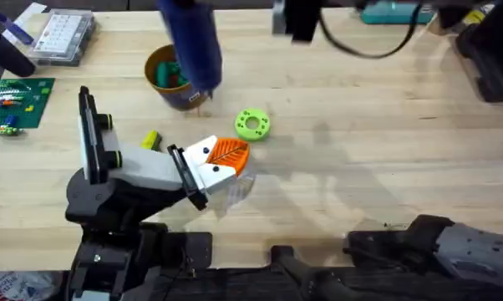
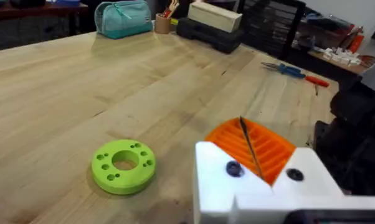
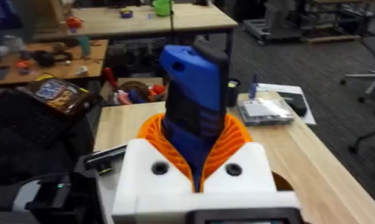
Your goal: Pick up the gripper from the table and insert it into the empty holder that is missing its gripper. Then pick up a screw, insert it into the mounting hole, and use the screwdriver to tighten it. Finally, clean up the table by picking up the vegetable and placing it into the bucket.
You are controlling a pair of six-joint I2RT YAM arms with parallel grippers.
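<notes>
A wide pale wooden worktop runs under both arms, with cluttered benches in the room behind. The largest thing near the camera is the blue screwdriver, which the right gripper clamps upright between its orange ribbed pads. Beyond the left gripper, behind the screwdriver's body, stands the yellow-brown bucket with something green inside; whether that is the vegetable is unclear. The white holder sits at the end of the left arm, and the orange finger is seated in it. The left gripper is shut. A lime-green disc lies on the worktop just beyond that gripper, apart from it. In the left wrist view a dark seam between the closed fingers crosses the orange ribs, close above the holder's two dark holes. This looks like the tightening step, though no screw can be made out. To do it well, the tip should come down square on the mounting hole rather than on the ribs. The left arm should hold the holder dead steady. Press lightly along the shaft so the bit does not skate off sideways.
</notes>
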